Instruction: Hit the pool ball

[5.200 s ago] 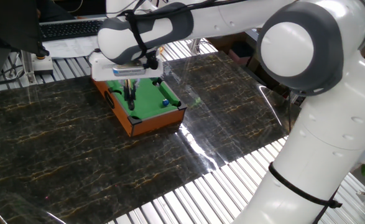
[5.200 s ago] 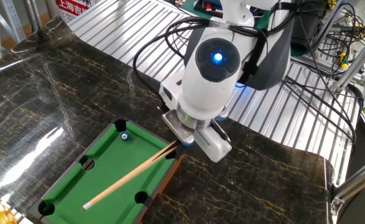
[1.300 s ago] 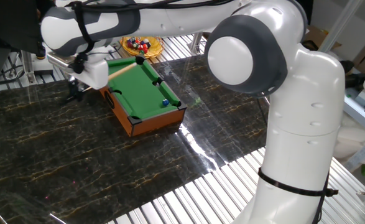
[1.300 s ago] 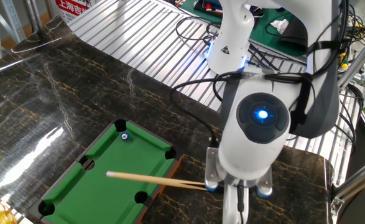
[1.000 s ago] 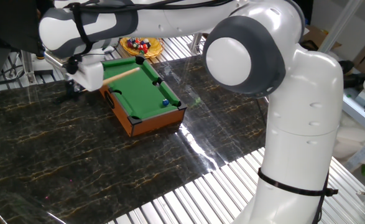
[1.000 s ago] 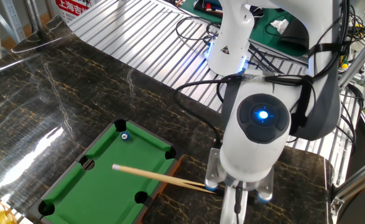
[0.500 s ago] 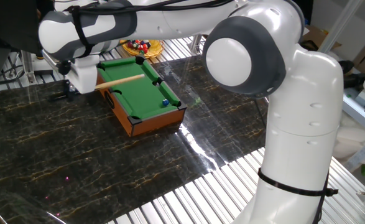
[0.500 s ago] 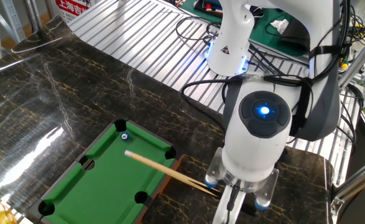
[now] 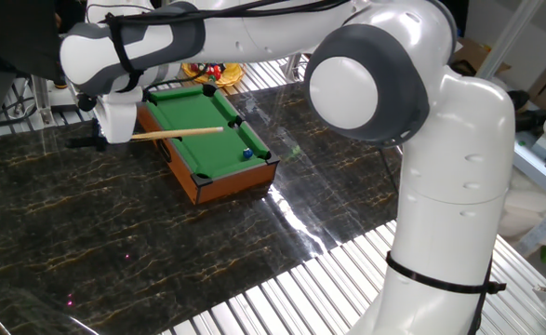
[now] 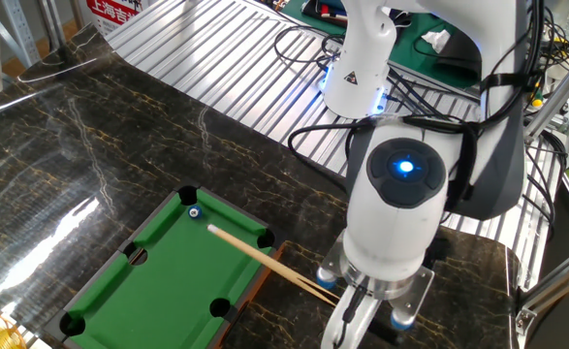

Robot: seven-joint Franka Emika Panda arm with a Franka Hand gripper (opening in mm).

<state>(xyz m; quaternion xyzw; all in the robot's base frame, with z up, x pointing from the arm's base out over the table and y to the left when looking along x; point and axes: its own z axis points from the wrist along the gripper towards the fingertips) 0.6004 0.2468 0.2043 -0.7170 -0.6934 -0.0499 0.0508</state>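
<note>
The miniature pool table (image 9: 224,185) with green felt stands on the dark marble top; it also shows in the other fixed view (image 10: 163,276). The tiny blue pool ball (image 9: 246,154) lies near a corner pocket (image 10: 194,212). My gripper (image 9: 103,140) is off the table's long side, shut on the butt of the thin wooden cue stick (image 9: 179,133). The cue stick (image 10: 260,257) reaches across the felt, and its tip stops a short way from the ball. In the other fixed view my gripper (image 10: 346,303) is mostly hidden under the wrist.
A yellow bowl with the cluster of red, yellow and dark balls (image 9: 213,70) sits behind the pool table. Ribbed metal panels (image 9: 282,288) border the marble top. Cables (image 10: 303,145) hang by the robot base. A keyboard and clutter lie at the back left.
My gripper has shifted beside the table's long side, and the cue has swung so that its tip moved across the felt towards the blue ball. The ball has not moved.
</note>
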